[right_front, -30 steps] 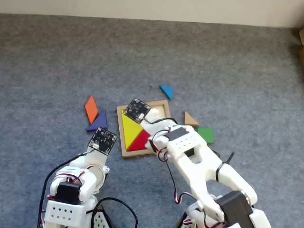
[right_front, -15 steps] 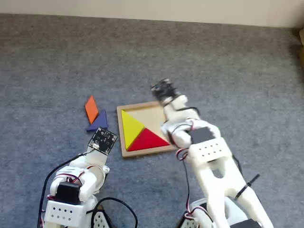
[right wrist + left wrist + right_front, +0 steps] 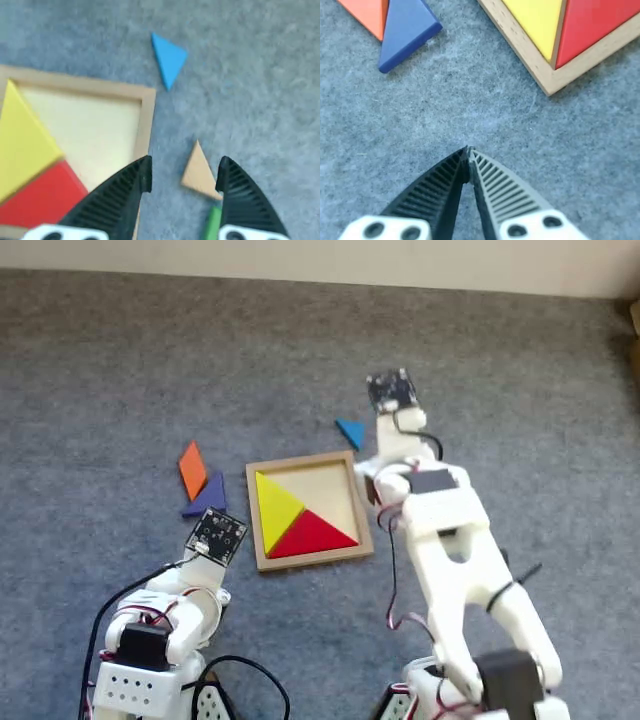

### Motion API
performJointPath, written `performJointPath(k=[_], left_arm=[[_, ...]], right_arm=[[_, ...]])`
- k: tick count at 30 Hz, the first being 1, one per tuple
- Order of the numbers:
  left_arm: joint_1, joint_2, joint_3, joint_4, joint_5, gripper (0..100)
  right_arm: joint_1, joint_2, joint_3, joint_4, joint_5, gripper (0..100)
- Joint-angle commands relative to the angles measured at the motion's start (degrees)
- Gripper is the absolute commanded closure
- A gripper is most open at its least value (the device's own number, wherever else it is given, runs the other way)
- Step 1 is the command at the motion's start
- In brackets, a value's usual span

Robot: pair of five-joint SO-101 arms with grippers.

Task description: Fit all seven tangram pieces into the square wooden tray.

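The square wooden tray (image 3: 261, 559) holds a yellow triangle (image 3: 274, 507) and a red triangle (image 3: 312, 533); its far right half is bare. An orange parallelogram (image 3: 192, 469) and a dark blue triangle (image 3: 207, 497) lie left of the tray. A light blue triangle (image 3: 350, 431) lies beyond its far right corner. My right gripper (image 3: 185, 162) is open just right of the tray, straddling a tan triangle (image 3: 200, 173), with a green piece (image 3: 212, 223) just in front of it. My left gripper (image 3: 469, 151) is shut over bare carpet near the tray's (image 3: 550, 84) front left corner.
Grey carpet covers the whole surface, with open room beyond the tray and to both sides. The right arm (image 3: 445, 530) lies along the tray's right side. The left arm (image 3: 165, 615) sits at the front left. A pale wall strip runs along the far edge.
The right arm has swung from over the tray to the right and farther away, uncovering the tray. The left arm has kept still.
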Motion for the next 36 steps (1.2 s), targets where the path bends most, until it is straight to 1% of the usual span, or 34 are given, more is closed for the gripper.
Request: performJointPath(k=[1,8,13,19,36], left_arm=[[-0.5,-2.3,1.1,0.2,0.4,99],[-0.5,-2.3,1.1,0.2,0.4,99],[-0.5,-2.3,1.1,0.2,0.4,99],[-0.5,-2.3,1.1,0.2,0.4,99],[-0.5,-2.3,1.1,0.2,0.4,99]], right_arm=[[0.0,5.5,-12.4,0.2,-3.7,78.6],[-3.8,24.6,-28.4,0.2,-4.1,78.6],[-4.1,33.8,-36.2,0.3,-4.1,78.6],[-4.1,33.5,-38.1,0.3,-4.1,78.9],[-3.8,33.7,-35.2,-1.2,-4.6,78.9]])
